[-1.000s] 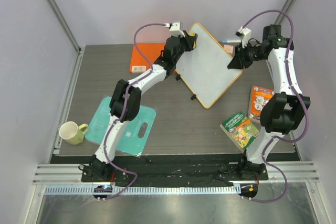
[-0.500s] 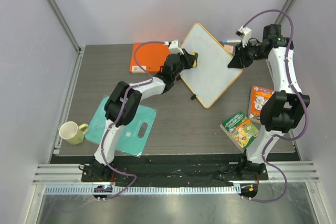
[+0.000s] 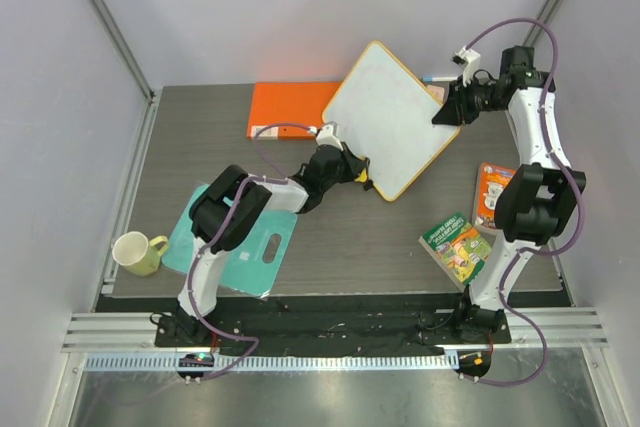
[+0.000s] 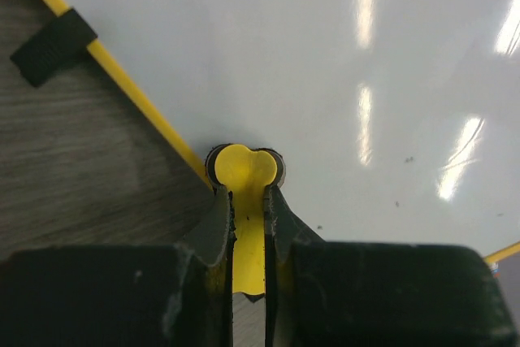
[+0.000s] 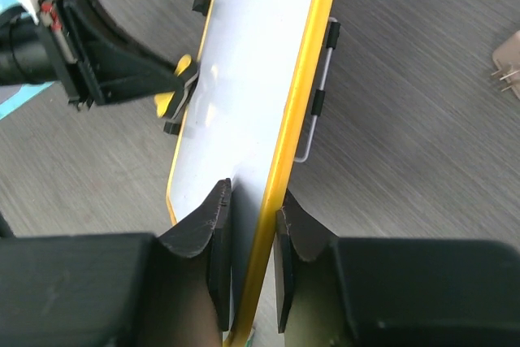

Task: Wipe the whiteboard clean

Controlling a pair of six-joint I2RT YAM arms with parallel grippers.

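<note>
The whiteboard [image 3: 390, 112] has an orange-yellow rim and stands tilted like a diamond at the back of the table. Its face looks white with only tiny specks [image 4: 349, 54]. My left gripper [image 3: 358, 173] is shut on a yellow eraser [image 4: 245, 170] and presses it on the board's lower-left edge, beside a black foot [image 4: 51, 45]. My right gripper [image 3: 447, 112] is shut on the board's right corner, with the rim between its fingers [image 5: 252, 229]. The right wrist view shows the board [image 5: 244, 71] edge-on, with the left gripper [image 5: 180, 85] and eraser [image 5: 166, 101] on it.
An orange folder [image 3: 290, 107] lies behind the board on the left. A teal cutting board [image 3: 240, 242] and a yellow-green mug [image 3: 138, 252] are front left. Two booklets [image 3: 458, 247] [image 3: 495, 192] lie on the right. A small plug [image 5: 508, 67] lies near the right arm.
My left gripper has slid with the eraser from the board's top corner down its left side to the lower-left edge. The board has shifted a little, covering more of the folder.
</note>
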